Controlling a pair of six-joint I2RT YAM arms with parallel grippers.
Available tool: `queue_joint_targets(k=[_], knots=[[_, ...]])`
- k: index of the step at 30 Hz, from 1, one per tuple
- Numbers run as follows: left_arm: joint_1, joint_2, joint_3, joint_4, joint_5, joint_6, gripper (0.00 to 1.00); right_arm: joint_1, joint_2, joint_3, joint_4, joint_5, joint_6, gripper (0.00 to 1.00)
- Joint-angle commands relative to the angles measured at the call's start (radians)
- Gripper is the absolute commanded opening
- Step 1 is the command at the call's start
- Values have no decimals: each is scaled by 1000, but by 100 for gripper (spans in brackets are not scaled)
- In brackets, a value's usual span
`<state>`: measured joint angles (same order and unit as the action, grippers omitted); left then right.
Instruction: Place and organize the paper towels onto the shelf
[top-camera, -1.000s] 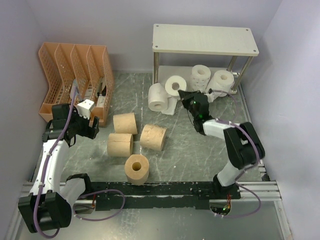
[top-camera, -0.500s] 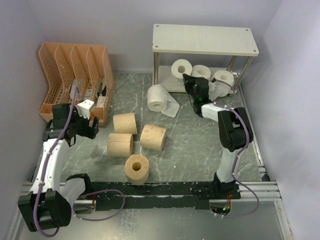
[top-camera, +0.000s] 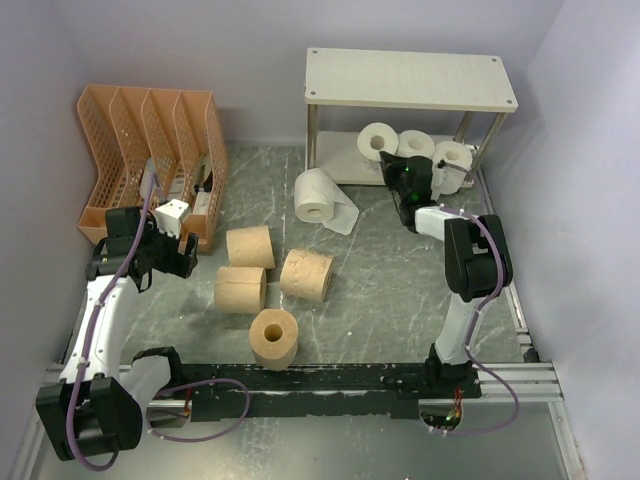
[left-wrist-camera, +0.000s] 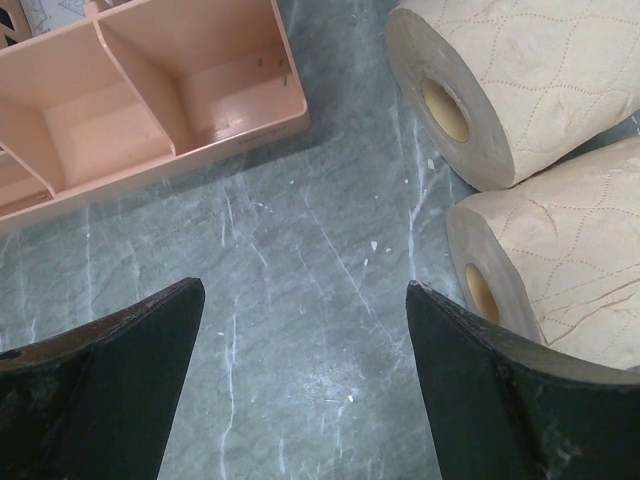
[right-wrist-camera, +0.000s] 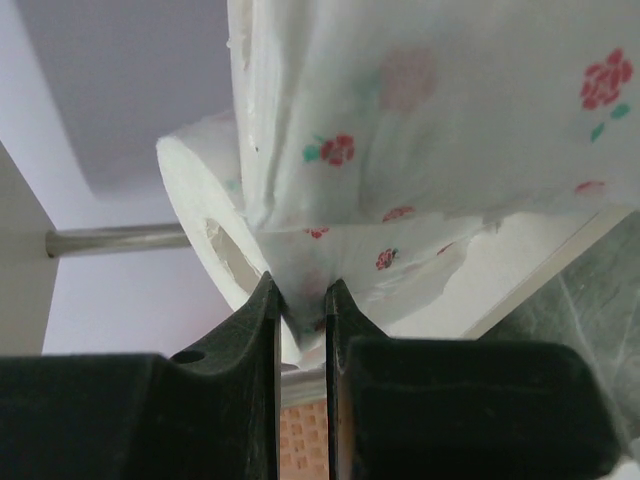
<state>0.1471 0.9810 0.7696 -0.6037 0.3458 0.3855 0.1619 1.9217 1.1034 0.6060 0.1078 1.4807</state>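
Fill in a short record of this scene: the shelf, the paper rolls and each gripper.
Shelf: off-white two-tier rack with silver metal legs, far right
Lower tier: three white paper rolls at it
On the table: one white roll with a loose tail; four tan-brown paper rolls
Right gripper: shut on a flower-printed white paper sheet
Left gripper: open, empty, near the orange slotted plastic organizer

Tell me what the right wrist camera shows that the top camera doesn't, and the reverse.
Right wrist only: red rose prints on the white paper roll whose loose sheet the right hand pinches. Top only: four tan-brown paper rolls, the left hand. Both: that roll, that hand, the orange slotted plastic organizer, the off-white two-tier metal-legged shelf.
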Motion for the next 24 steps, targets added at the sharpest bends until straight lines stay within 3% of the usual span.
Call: queue_joint_targets(k=[1,3,5,7,8,15,19,24], knots=[[2,7,19,6,-7,6,94,-77,10,50,-40,-3,-48,0],[2,10,19,8,-12,3,94,-98,18,74,-42,-34,-61,9],[3,14,19,8,-14,3,94,-107,23,97,-34,-53,-87,31],[2,18,21,6,-17,2,94,-107,17,123,-33,-61,-128,67],[2,20,22,6,-19,3,94,-107,11,136,-27,-66,-148,98],[3,27,20,5,-23,3,94,-63,-112,118,32,-191,-274,100],[2,25,21,6,-22,3,94,79,-244,42,-88,-120,-563,100],[2,24,20,4,-20,5,94,245,-259,-10,-199,0,-956,100]])
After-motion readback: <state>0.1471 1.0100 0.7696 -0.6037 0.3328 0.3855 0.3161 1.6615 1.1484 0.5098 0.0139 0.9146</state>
